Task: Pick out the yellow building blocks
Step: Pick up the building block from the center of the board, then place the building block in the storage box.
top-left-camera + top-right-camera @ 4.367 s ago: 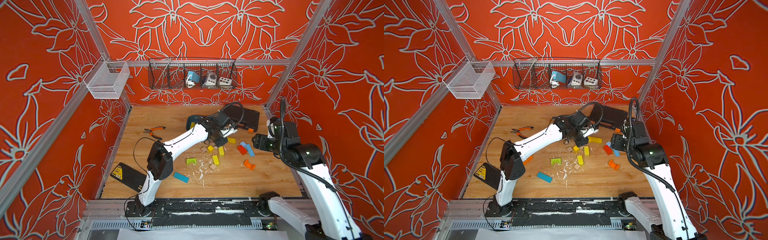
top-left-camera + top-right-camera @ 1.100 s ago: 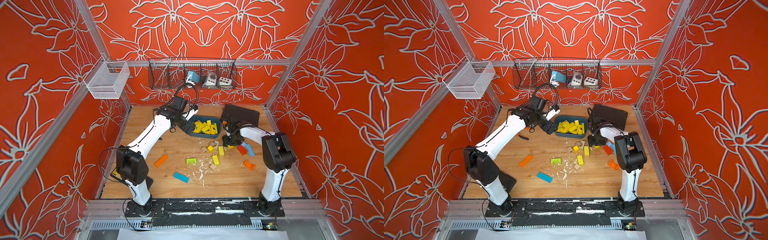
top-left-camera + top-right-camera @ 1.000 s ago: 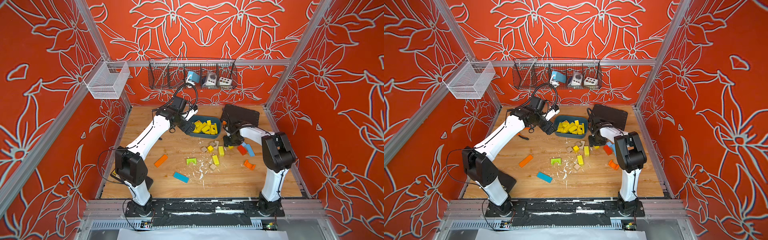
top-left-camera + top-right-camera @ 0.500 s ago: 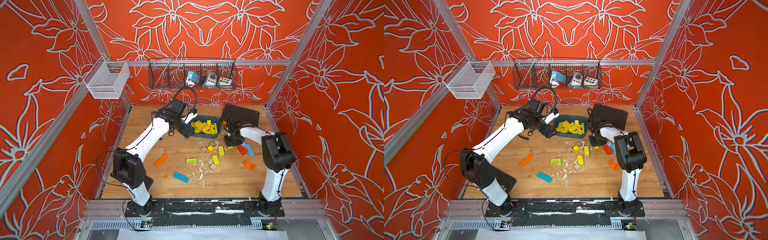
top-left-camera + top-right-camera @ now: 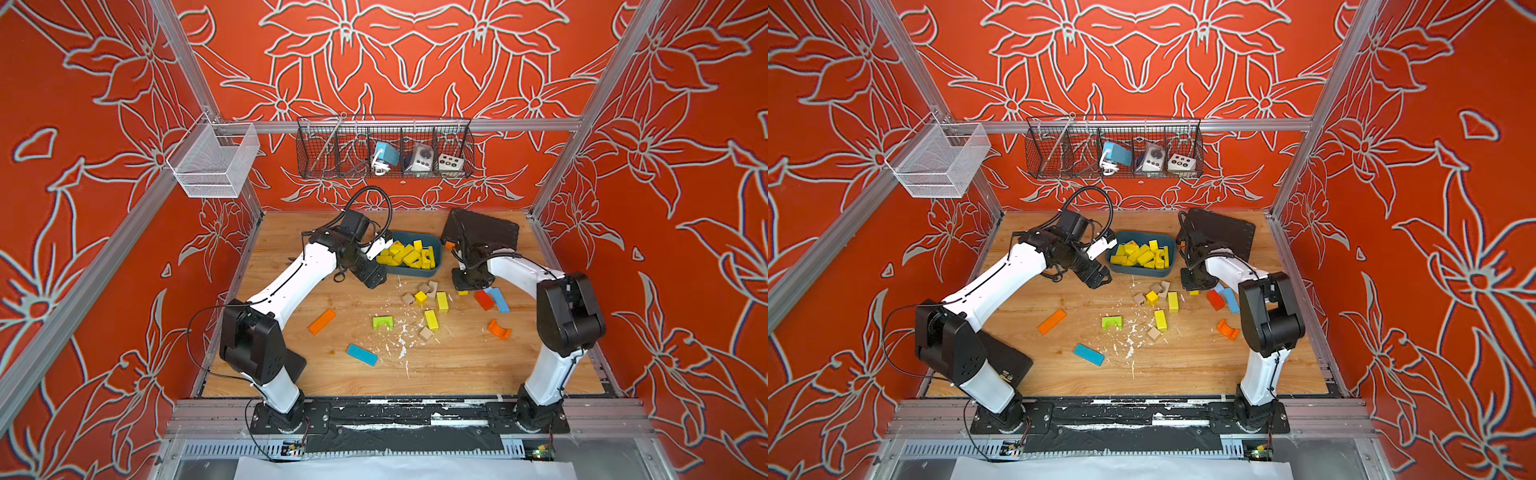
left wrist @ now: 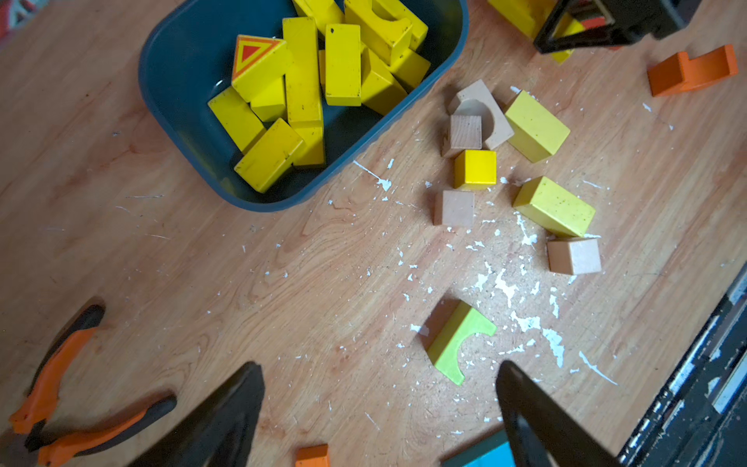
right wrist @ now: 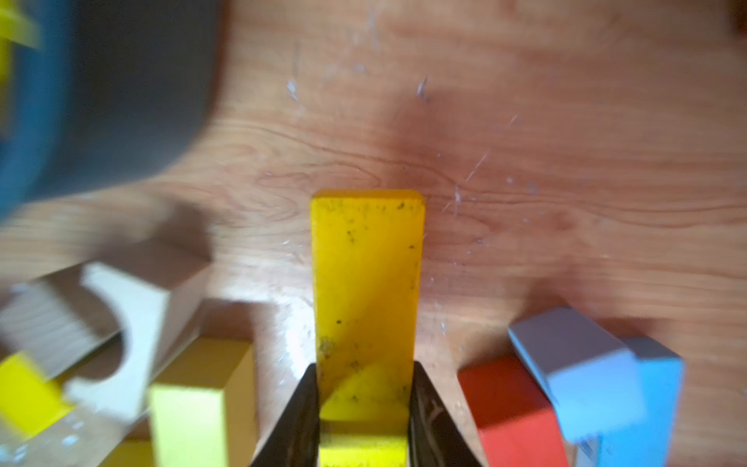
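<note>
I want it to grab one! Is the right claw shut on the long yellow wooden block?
Shut: the right gripper has its black fingers pressing both sides of the long yellow wooden block.

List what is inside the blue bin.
The blue bin holds only yellow building blocks: bars, an arch, a red-marked triangle. They are piled up, so anything beneath them is hidden.

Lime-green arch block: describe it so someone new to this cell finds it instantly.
On the wooden tabletop, start at the blue bin of yellow blocks near the back and come toward the front edge. The lime-green arch block lies apart from the others, between the orange bar and a yellow bar. It is the only green piece, with a half-round notch.
</note>
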{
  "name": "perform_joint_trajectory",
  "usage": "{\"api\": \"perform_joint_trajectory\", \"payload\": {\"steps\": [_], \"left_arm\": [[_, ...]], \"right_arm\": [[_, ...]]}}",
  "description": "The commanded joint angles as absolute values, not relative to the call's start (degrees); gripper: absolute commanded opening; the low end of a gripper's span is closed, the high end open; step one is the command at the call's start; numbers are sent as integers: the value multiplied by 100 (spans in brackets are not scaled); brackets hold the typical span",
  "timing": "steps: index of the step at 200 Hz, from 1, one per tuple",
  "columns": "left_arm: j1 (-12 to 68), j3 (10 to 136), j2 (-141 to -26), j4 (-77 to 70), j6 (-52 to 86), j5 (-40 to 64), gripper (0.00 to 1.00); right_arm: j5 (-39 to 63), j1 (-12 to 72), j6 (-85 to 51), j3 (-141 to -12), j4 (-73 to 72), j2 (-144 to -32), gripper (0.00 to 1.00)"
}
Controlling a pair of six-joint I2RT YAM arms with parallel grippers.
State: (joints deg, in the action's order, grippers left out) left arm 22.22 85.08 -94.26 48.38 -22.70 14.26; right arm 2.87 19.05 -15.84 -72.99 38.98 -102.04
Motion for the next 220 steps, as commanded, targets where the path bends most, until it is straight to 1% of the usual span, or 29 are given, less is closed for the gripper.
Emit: {"api": "perform_joint_trajectory", "payload": {"steps": [1, 22, 52, 115, 179, 220], "left_arm": [[2225, 8383, -9198, 4861, -2346, 1626, 90], [2232, 8327, -9176, 4857, -2340, 1704, 90], [2252, 8321, -9168, 4869, -2311, 1791, 90], [2285, 8291, -8986, 5025, -2326, 1892, 89], [2422, 7986, -8824, 5024, -2303, 2052, 89], [2820, 7544, -8821, 4792, -2316, 1995, 87]], "right_arm": [[437, 1932, -1637, -7561, 4140, -9819, 21], [579, 1942, -1520, -7964, 4364, -9712, 22], [763, 1999, -1433, -8728, 4664, -9914, 23], [907, 2322, -1371, -10461, 5024, -11189, 23], [1072, 2417, -1415, -11337, 5000, -12536, 24], [964, 2426, -1402, -11534, 5043, -12957, 27]]}}
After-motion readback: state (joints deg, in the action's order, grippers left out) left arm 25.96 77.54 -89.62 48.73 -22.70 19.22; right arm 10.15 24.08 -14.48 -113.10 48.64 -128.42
